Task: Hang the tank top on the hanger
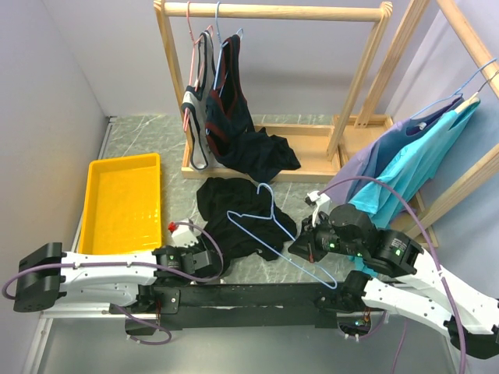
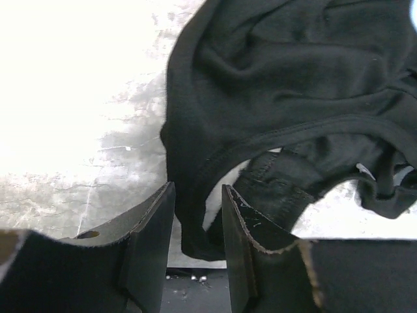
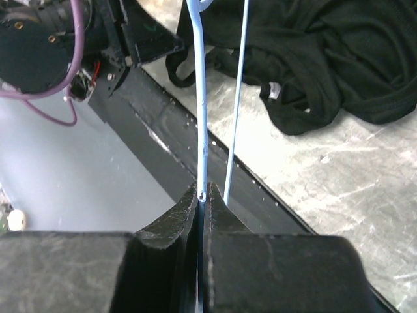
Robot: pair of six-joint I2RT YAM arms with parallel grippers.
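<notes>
Left of the tank top [image 1: 222,199], a strip of bare table [image 1: 178,195] runs open between it and the yellow tray [image 1: 125,159]. Behind the tank top, a short bare gap ends at the wooden rack [image 1: 312,160], where a black garment [image 1: 261,152] spills over the base. The hanger [image 3: 201,98] slants across the tank top's right half, its wire barring a straight descent. The right gripper [image 3: 202,195], clamped on that wire, blocks the near right. The left gripper [image 2: 197,189] crowds the near left edge, its jaws parted either side of a fold.
</notes>
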